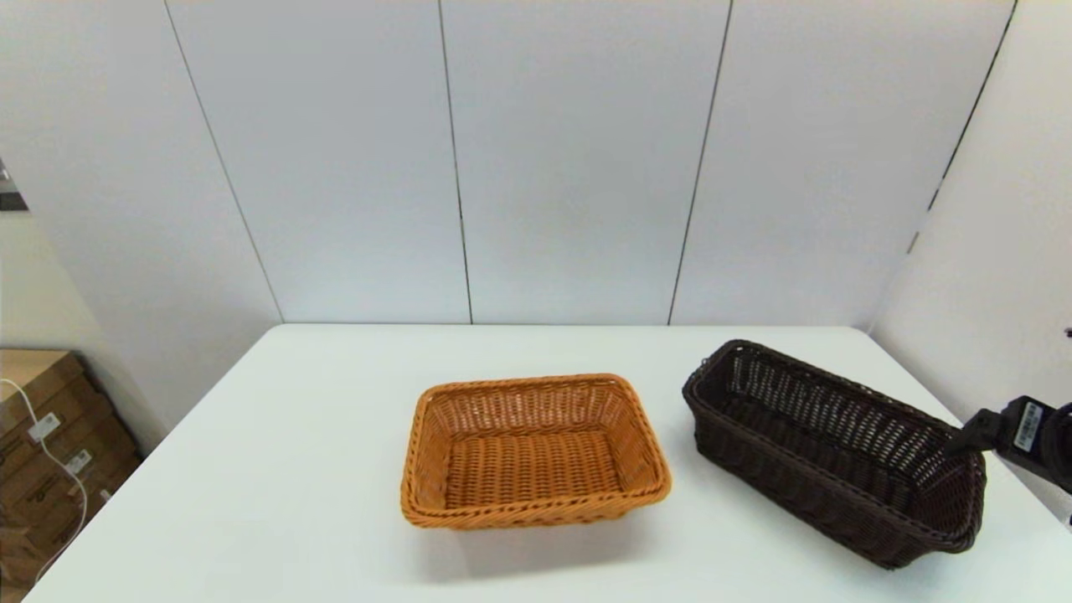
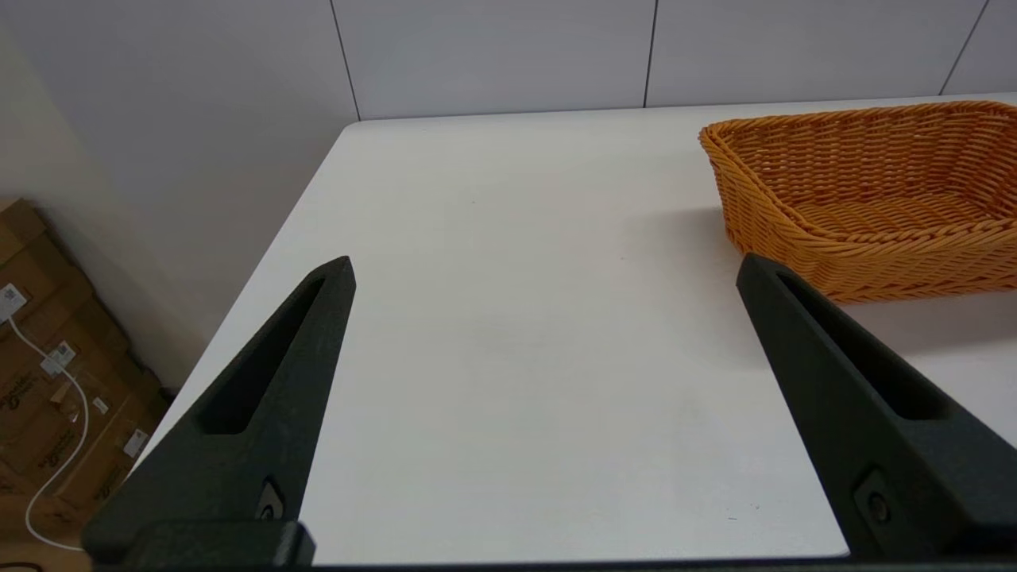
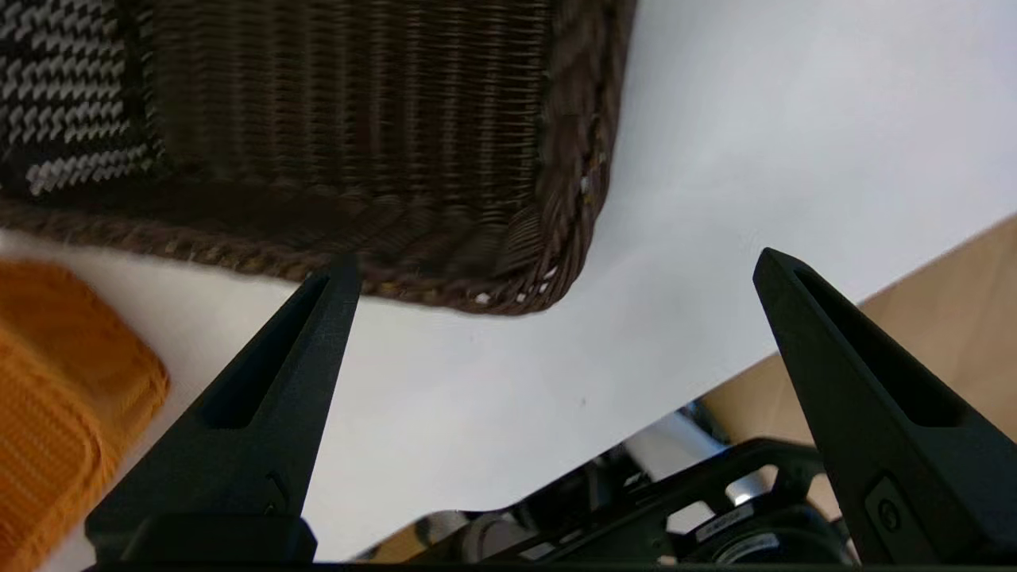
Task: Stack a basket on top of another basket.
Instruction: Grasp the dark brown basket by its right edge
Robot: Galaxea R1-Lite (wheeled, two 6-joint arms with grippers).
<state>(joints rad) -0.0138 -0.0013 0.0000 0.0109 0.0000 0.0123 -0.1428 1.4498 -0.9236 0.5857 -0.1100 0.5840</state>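
Head view: a dark brown, near-black rectangular woven wicker basket (image 1: 833,452) with open-weave sides and a braided rim is seen resting on a white table (image 1: 293,469), set at an angle and well to the right of the orange-tan rectangular woven wicker basket (image 1: 534,452), which sits near the table's middle. The two baskets are apart, both upright and empty.

The right gripper (image 1: 971,435) is seen at the dark basket's near right corner, close to its rim, entering from the table's right edge. In the right wrist view, its two black fingers (image 3: 262,413) are spread wide with nothing between them; the dark basket's rounded corner lies just beyond the fingertips, one tip overlapping the braided rim in the picture. Contact cannot be confirmed.

The left gripper (image 2: 544,270) is held over bare table to the left of the orange basket, its fingers also spread wide and empty; this arm appears idle.

The step in hand is judged to be the approach to grasp the dark basket. Next, the rim would need to be taken between the fingers and clamped, after which the basket would be lifted, carried left and lowered squarely into the orange one.
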